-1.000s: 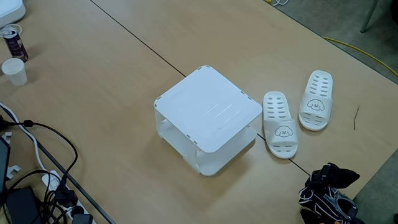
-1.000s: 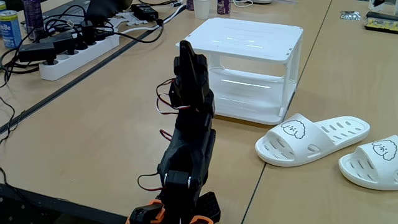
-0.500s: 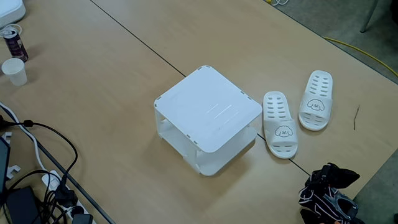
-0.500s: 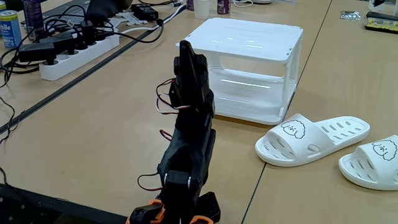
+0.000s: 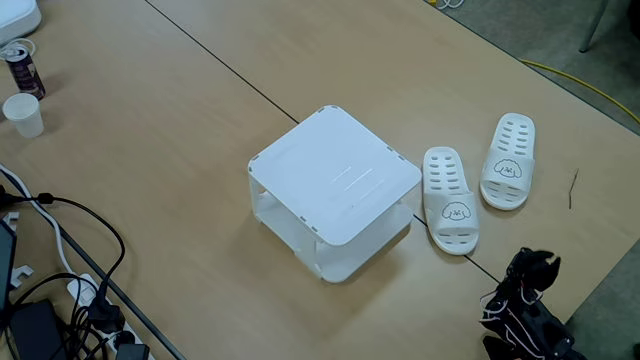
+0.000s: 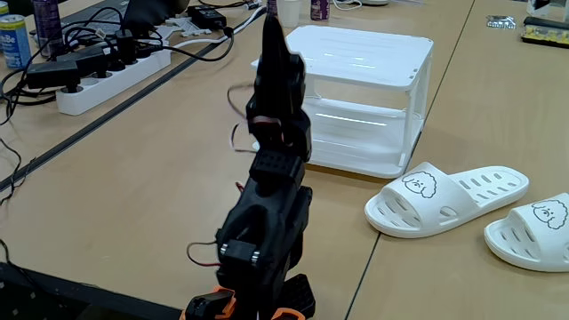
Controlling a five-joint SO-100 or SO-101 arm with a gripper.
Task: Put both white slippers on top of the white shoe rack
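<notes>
**Gripper raised, slippers lying beside the rack**

Gripper [image 6: 269, 20] is pointing up at the top of the black arm [image 6: 267, 213], which is standing in front of the rack [image 6: 356, 53] in the low fixed view and overlapping the rack's left corner there. Its fingers are blurred and seen edge-on, so I cannot tell how far open they are; nothing is showing between them. In the high fixed view the arm [image 5: 525, 305] is sitting near the table's edge, below and right of the rack [image 5: 335, 175].

Taking the rack as landmark, from largest down: the table [image 5: 180, 130] is carrying everything, with a dark seam running diagonally under the rack. The rack is standing upright, its flat top bare and its lower shelf showing through the open side.

Both slippers are lying on the table just right of the rack, soles down, not on it. The near slipper [image 5: 450, 200] [image 6: 444, 197] is lying just beside the rack's right corner without touching it; the far slipper [image 5: 508, 162] [image 6: 532, 231] is lying beyond it, close alongside but apart. Each is showing a puppy face on its strap.

Well left of the rack, cables and a power strip [image 6: 111, 67] are crowding the table. Farther up-left, a can [image 5: 22, 68] is standing just above a paper cup [image 5: 24, 113].
</notes>
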